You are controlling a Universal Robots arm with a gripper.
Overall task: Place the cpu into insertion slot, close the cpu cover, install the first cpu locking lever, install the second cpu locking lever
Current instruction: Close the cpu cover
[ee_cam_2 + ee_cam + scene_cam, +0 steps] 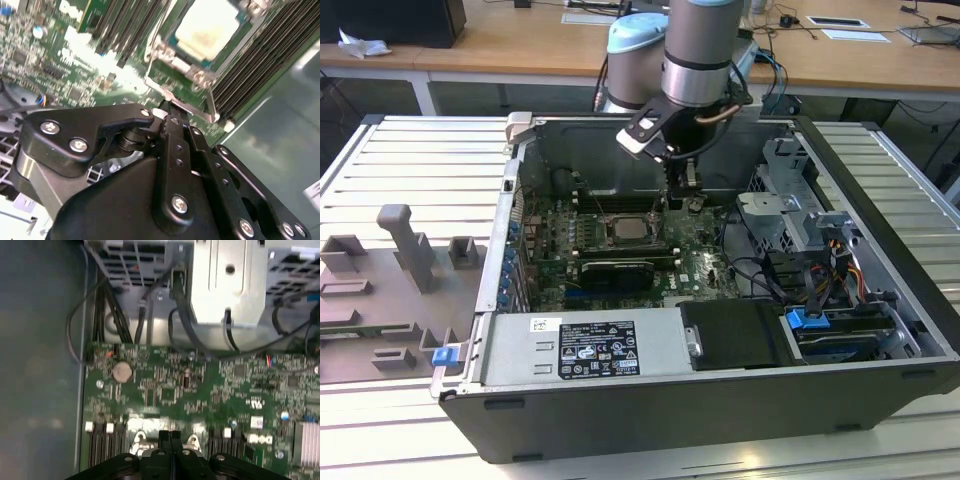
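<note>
Hangs inside the open computer case (pixel 620 420), low over the motherboard (pixel 165 385), just beside the insertion slot (pixel 638 244) on the exterior view's right of it. Carries jaws pressed together, fingertips (pixel 164 436) touching, nothing seen between them. Seated in the insertion slot: the cpu (pixel 207 27), pale top showing through the cpu cover (pixel 197 75) lying flat around it. Points the fingertips at a thin metal lever (pixel 197 111) along the insertion slot's edge; contact impossible to tell.
</note>
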